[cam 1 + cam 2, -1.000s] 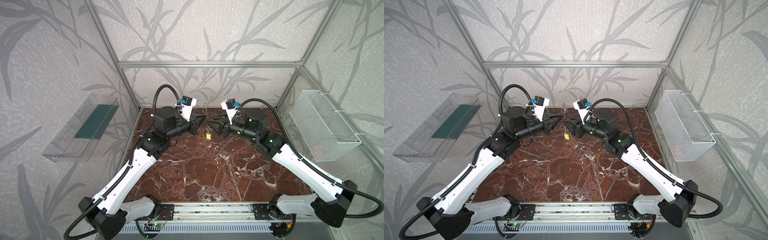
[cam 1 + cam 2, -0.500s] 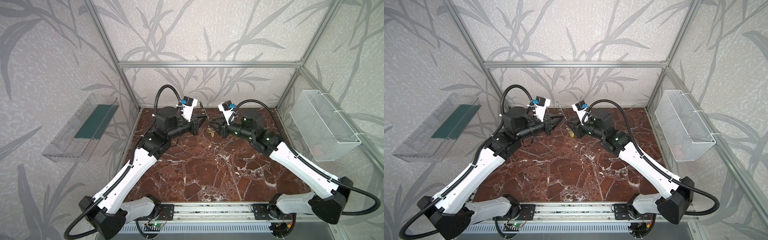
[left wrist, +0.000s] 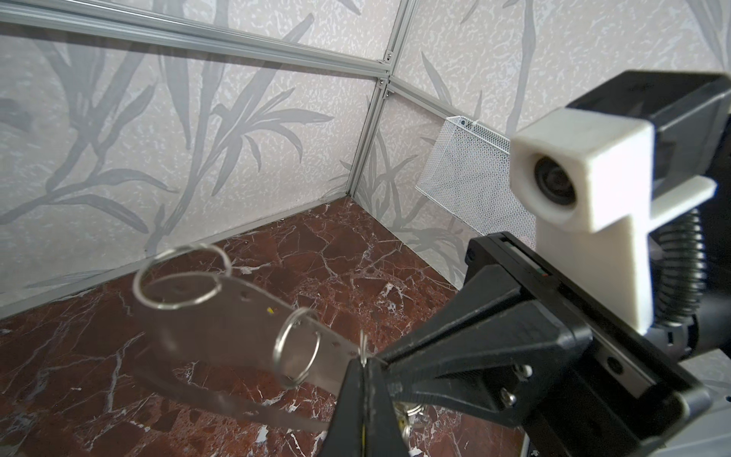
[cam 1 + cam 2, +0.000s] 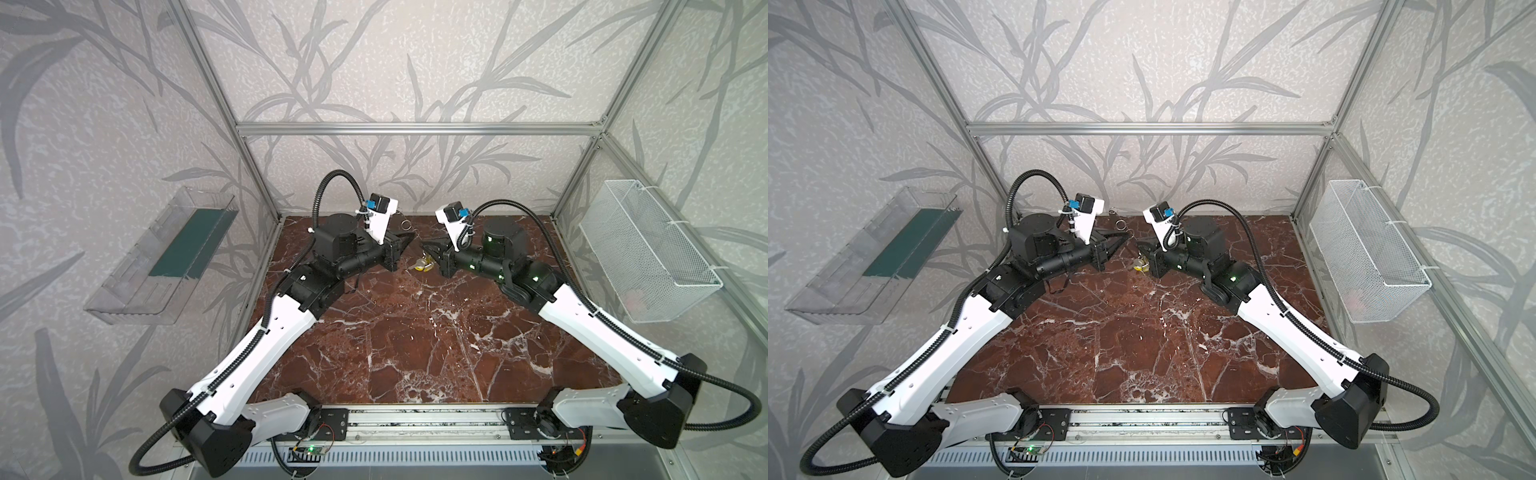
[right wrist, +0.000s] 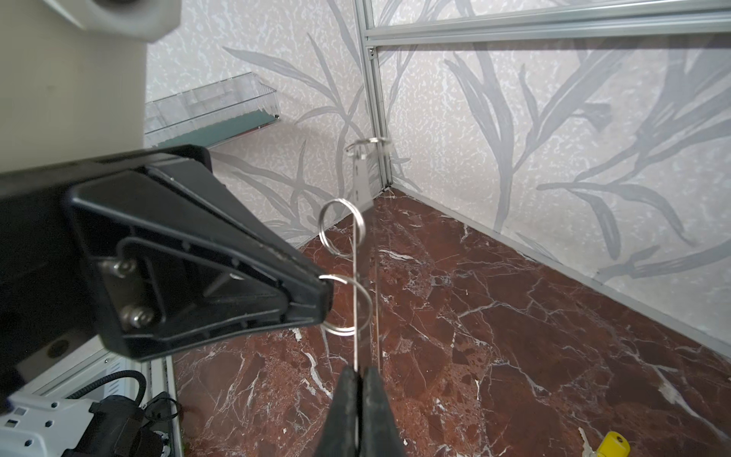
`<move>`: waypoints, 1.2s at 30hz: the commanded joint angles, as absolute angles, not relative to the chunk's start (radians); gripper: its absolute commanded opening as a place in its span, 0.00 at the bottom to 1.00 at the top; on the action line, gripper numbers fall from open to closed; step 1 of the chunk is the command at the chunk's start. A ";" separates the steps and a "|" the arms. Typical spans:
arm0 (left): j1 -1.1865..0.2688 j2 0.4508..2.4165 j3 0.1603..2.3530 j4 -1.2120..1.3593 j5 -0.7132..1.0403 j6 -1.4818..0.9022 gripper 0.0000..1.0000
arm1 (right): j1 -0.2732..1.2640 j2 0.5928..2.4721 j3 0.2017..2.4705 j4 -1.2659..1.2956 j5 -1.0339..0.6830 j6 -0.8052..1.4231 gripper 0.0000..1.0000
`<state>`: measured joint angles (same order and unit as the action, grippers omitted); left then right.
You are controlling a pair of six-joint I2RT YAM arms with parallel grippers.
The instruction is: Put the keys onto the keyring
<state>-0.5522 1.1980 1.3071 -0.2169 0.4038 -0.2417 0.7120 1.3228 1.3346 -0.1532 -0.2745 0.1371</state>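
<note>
The keyring (image 3: 221, 316), a flat grey metal plate with small rings along its edge, hangs in the air at the back of the table between both grippers. My left gripper (image 3: 363, 366) is shut on a small ring at the plate's end. My right gripper (image 5: 358, 372) is shut on the plate's thin edge, which shows edge-on in the right wrist view. In both top views the two gripper tips nearly meet (image 4: 417, 241). Yellow keys (image 4: 422, 262) (image 4: 1140, 264) sit just below them; I cannot tell whether they hang or lie. One yellow key (image 5: 611, 445) shows at the picture's edge.
The dark red marble table (image 4: 415, 340) spreads out in front of the grippers. A white wire basket (image 4: 648, 253) hangs on the right wall and a clear plastic tray (image 4: 174, 253) on the left wall. The back wall is close behind the grippers.
My right gripper has shut on the keyring plate. The left gripper has stayed shut in place.
</note>
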 commanded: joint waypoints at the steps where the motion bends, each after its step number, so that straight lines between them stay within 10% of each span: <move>1: -0.559 1.192 1.332 -0.216 0.373 -0.215 0.00 | 0.719 1.282 1.348 -0.120 -0.303 0.134 0.00; 36: -0.568 1.183 1.184 0.068 0.372 -0.287 0.00 | 0.755 1.295 1.362 -0.140 -0.287 0.170 0.00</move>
<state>-0.5640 1.1820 1.1931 0.0463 0.3756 -0.2913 0.7277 1.3193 1.3407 -0.1566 -0.2798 0.1715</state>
